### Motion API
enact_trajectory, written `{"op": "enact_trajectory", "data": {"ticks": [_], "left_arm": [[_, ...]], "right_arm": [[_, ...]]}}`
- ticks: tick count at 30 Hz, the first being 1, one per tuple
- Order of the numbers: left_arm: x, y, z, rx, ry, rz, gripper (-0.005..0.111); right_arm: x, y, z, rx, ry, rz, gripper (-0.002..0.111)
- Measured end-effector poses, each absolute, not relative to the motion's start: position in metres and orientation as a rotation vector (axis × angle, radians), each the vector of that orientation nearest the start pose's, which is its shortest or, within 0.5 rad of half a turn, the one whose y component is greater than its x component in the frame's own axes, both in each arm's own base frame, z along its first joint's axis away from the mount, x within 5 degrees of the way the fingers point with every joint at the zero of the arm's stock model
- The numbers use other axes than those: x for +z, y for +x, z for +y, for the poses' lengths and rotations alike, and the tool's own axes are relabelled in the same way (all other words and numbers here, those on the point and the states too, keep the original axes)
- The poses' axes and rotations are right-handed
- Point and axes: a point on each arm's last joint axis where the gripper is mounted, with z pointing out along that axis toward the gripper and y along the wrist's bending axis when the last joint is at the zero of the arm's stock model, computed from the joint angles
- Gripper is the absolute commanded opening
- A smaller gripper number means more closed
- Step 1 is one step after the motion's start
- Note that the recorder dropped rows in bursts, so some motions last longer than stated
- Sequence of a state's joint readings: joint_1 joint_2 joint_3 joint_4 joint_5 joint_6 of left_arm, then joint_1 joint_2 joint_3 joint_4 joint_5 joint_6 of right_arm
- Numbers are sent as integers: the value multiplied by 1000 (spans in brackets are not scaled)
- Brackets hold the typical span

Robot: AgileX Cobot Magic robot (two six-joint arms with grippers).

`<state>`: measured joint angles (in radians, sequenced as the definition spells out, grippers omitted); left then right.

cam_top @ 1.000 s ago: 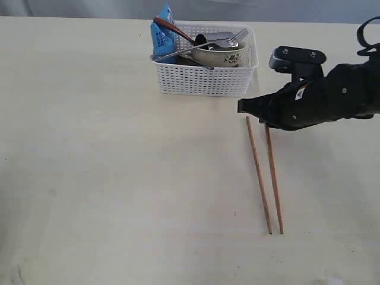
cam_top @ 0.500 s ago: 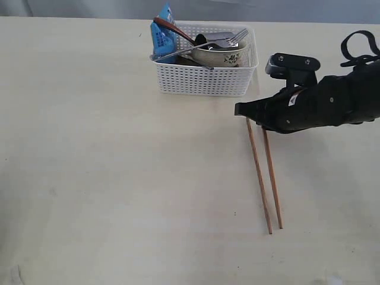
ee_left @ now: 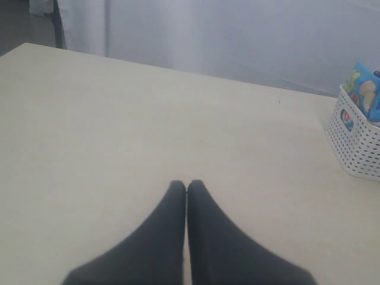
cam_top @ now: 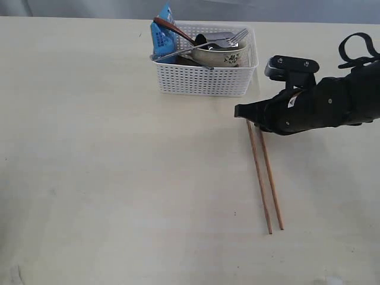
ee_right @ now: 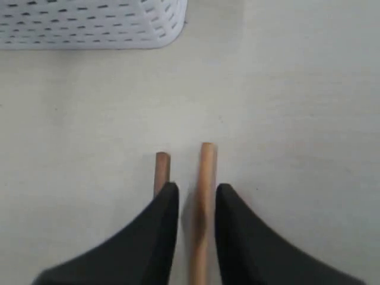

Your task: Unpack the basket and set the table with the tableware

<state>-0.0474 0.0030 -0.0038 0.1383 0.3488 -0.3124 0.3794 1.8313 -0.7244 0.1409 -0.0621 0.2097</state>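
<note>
Two brown chopsticks (cam_top: 265,178) lie side by side on the table (cam_top: 107,166), right of centre. My right gripper (cam_top: 248,114) hovers low over their far ends, near the basket. In the right wrist view that gripper (ee_right: 197,193) is open: one chopstick (ee_right: 205,172) runs between the fingers with a gap on each side, the other (ee_right: 162,169) lies just outside one finger. The white basket (cam_top: 205,82) at the back holds the floral bowl (cam_top: 224,57), a fork (cam_top: 230,40) and a red-brown spoon (cam_top: 173,28). My left gripper (ee_left: 187,187) is shut and empty over bare table.
A blue snack packet (cam_top: 162,35) stands in the basket's left end. The basket's corner (ee_left: 356,148) shows in the left wrist view, its wall (ee_right: 89,24) in the right wrist view. The table's back edge runs behind the basket.
My right gripper's jaws have parted and let go of the chopstick. The right-hand chopstick has shifted a little closer to the other one. The left gripper has not moved.
</note>
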Motion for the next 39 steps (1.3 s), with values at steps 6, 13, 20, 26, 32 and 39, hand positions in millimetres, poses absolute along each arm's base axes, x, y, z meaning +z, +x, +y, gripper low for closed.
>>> {"op": "enact_trajectory", "data": {"ticks": [6,13,20,26,32,39], "left_arm": [[183,54,2,-119,-156,1823,0],[183,54,2,-119,-156,1823,0],[183,54,2,-119,-156,1823,0],[183,54,2,-119,-156,1823,0],[183,54,2,-119,-156,1823,0],[183,54,2,-119,-156,1823,0]], "right_arm": [[111,292,115,296,10,2529,41],[112,292,119,314,20,2512,41],[125,290,126,337,-18,2473,41],[185,300,131,393,-59,2311,41],[236,307,135,428,-91,2190,41],[252,312,137,398,-174,2139,41]]}}
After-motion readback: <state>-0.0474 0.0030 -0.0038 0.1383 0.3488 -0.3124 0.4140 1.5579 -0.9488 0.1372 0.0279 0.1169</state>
